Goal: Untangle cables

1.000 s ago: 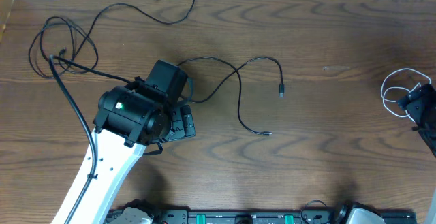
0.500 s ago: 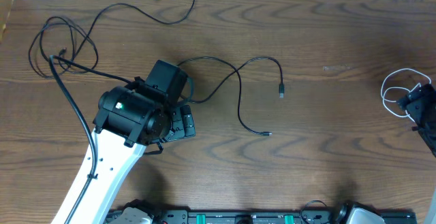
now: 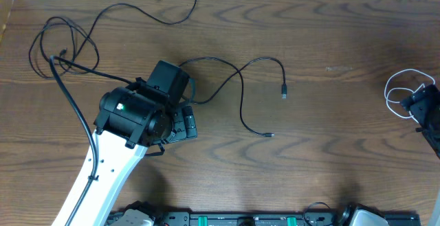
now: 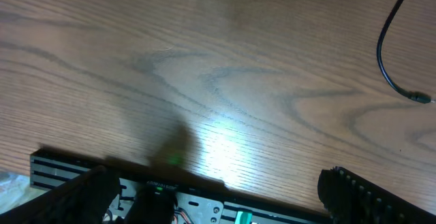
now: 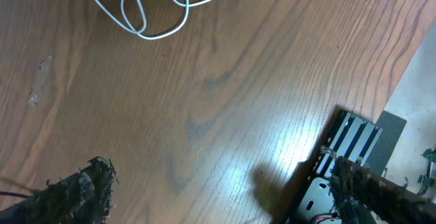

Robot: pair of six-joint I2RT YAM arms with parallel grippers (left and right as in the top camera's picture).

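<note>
Several thin black cables lie on the wooden table. One tangle of loops (image 3: 63, 42) sits at the far left, with a strand (image 3: 180, 6) trailing towards the back edge. Another black cable (image 3: 240, 82) curves across the middle and ends in small plugs (image 3: 284, 92); part of it shows in the left wrist view (image 4: 385, 54). A short white cable (image 3: 400, 92) (image 5: 153, 9) lies coiled at the right. My left gripper (image 3: 180, 124) (image 4: 218, 203) is open over bare wood beside the middle cable. My right gripper (image 3: 423, 109) (image 5: 228, 193) is open, just in front of the white coil, holding nothing.
A black rail with green clips (image 3: 247, 219) (image 4: 75, 166) runs along the table's front edge. The left arm's thicker black cable (image 3: 72, 106) passes over the left tangle. The table's front edge shows in the right wrist view.
</note>
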